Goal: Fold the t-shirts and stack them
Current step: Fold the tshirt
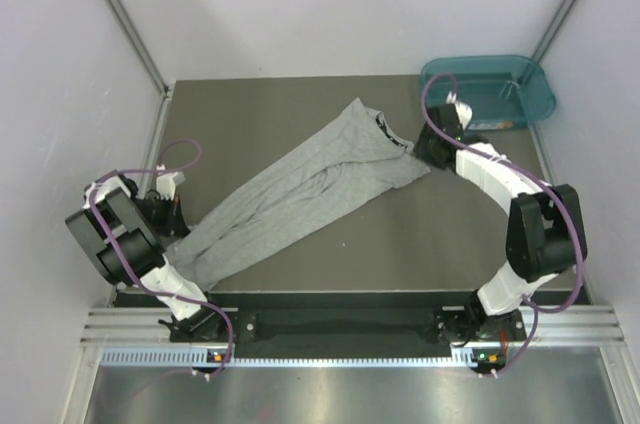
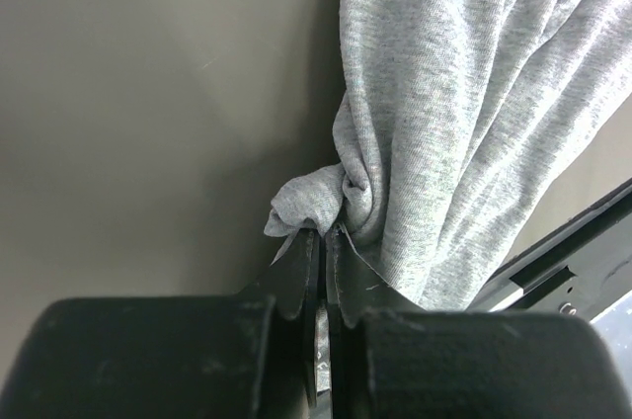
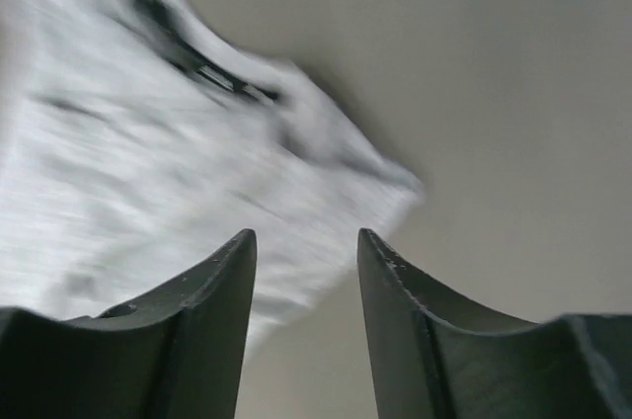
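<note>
Left pincer: clenched on a bunched fold of the light heather-grey cotton t-shirt, jaws pressed together with the cloth pinched at their tips. Position is at the near-left corner of the dark grey table.

Right pincer: released, jaws parted, nothing between them. It hangs over the collar end of the t-shirt, toward the far-right corner. The right wrist view is blurred, so contact between fingertips and cloth cannot be confirmed.

T-shirt: lies on the table in a long, rumpled diagonal band from the near-left corner up to the far-right area. The near end is narrow and gathered into the left pincer; the far end spreads wider, with the black neck label showing at the collar.

Teal plastic tub: sits at the far-right corner, just beyond the right pincer, apart from the t-shirt.
</note>
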You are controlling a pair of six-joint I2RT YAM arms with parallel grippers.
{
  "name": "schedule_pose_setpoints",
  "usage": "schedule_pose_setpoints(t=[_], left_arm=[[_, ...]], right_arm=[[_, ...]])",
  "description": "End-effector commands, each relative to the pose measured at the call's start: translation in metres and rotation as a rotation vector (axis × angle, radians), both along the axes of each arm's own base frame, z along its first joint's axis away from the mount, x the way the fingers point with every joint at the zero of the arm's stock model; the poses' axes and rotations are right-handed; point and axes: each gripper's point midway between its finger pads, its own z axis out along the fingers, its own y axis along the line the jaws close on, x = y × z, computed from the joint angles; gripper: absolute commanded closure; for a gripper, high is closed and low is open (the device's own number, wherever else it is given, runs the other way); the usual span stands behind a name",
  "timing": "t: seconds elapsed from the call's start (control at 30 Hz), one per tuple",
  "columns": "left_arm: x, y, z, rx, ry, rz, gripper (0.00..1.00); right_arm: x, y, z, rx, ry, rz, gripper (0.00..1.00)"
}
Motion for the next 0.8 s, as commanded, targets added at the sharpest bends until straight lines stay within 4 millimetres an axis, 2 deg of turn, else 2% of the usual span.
schedule_pose_setpoints(t=[0.0, 0.1, 0.17, 0.4, 0.43, 0.47, 0.5, 0.57, 0.6, 0.63, 0.67, 0.7, 0.73, 0.77], left_arm=[[0.009, -0.003, 0.01, -0.002, -0.066, -0.011, 1.0], [0.008, -0.006, 0.007, 0.008, -0.057, -0.028, 1.0], [0.006, -0.008, 0.004, 0.012, -0.048, -0.032, 1.0], [-0.004, -0.008, -0.008, 0.028, -0.001, -0.044, 1.0], [-0.005, -0.009, -0.01, 0.03, 0.002, -0.046, 1.0], [-0.005, -0.008, -0.01, 0.03, 0.004, -0.042, 1.0], [-0.005, -0.01, -0.01, 0.023, 0.006, -0.044, 1.0], [-0.008, -0.015, -0.009, 0.003, 0.019, -0.056, 1.0], [-0.008, -0.02, -0.007, -0.009, 0.022, -0.075, 1.0], [-0.009, -0.029, -0.006, -0.027, 0.027, -0.11, 1.0], [-0.015, -0.039, -0.003, -0.059, 0.05, -0.135, 1.0], [-0.015, -0.049, -0.002, -0.085, 0.042, -0.169, 1.0], [-0.016, -0.054, -0.003, -0.1, 0.049, -0.18, 1.0], [-0.016, -0.057, -0.005, -0.104, 0.052, -0.188, 1.0]], right_arm=[[-0.027, -0.026, -0.055, -0.023, 0.133, -0.09, 0.52], [-0.029, -0.024, -0.078, 0.015, 0.17, -0.097, 0.48], [-0.022, -0.016, -0.088, 0.049, 0.172, -0.072, 0.46], [-0.001, -0.006, -0.101, 0.085, 0.172, -0.075, 0.47], [0.001, -0.006, -0.108, 0.083, 0.186, -0.08, 0.5], [0.003, -0.005, -0.11, 0.085, 0.191, -0.075, 0.58], [0.012, -0.002, -0.106, 0.092, 0.179, -0.073, 0.74], [0.019, 0.0, -0.115, 0.1, 0.198, -0.071, 0.91], [0.033, 0.003, -0.107, 0.114, 0.172, -0.068, 1.0], [0.041, 0.005, -0.104, 0.12, 0.161, -0.063, 1.0], [0.047, 0.006, -0.11, 0.121, 0.173, -0.06, 1.0], [0.064, 0.012, -0.095, 0.135, 0.136, -0.052, 1.0], [0.072, 0.015, -0.102, 0.134, 0.148, -0.049, 1.0], [0.079, 0.017, -0.1, 0.138, 0.144, -0.049, 1.0]])
